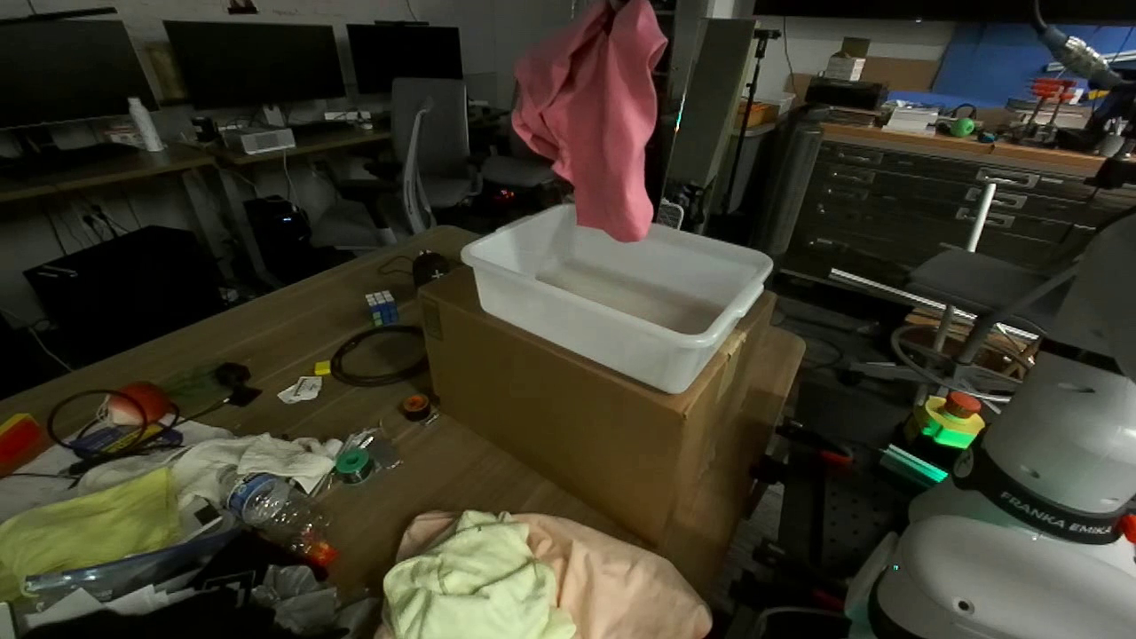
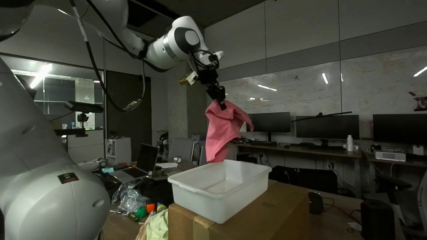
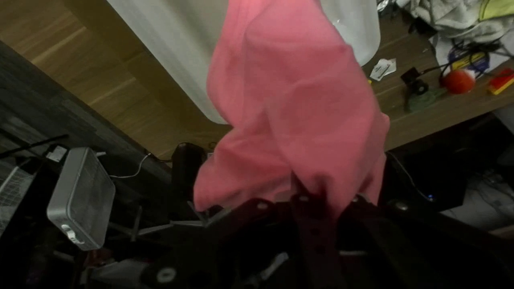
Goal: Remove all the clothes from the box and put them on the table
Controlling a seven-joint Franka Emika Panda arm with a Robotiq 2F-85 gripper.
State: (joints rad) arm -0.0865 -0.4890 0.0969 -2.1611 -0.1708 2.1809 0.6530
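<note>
While the gripper [image 2: 221,102] clenches the pink garment [image 2: 221,128] above the tub [image 2: 245,196], swing its hem [image 1: 624,231] clear before lowering it onto the table [image 1: 479,484] alongside.

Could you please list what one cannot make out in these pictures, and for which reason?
- Wrist view: much of the inside of the white tub, hidden by the pink garment.
- In an exterior view: parts of the peach garment, under the pale green garment and past the bottom edge.
- In an exterior view: any print on the white slip, too small to read.
</note>
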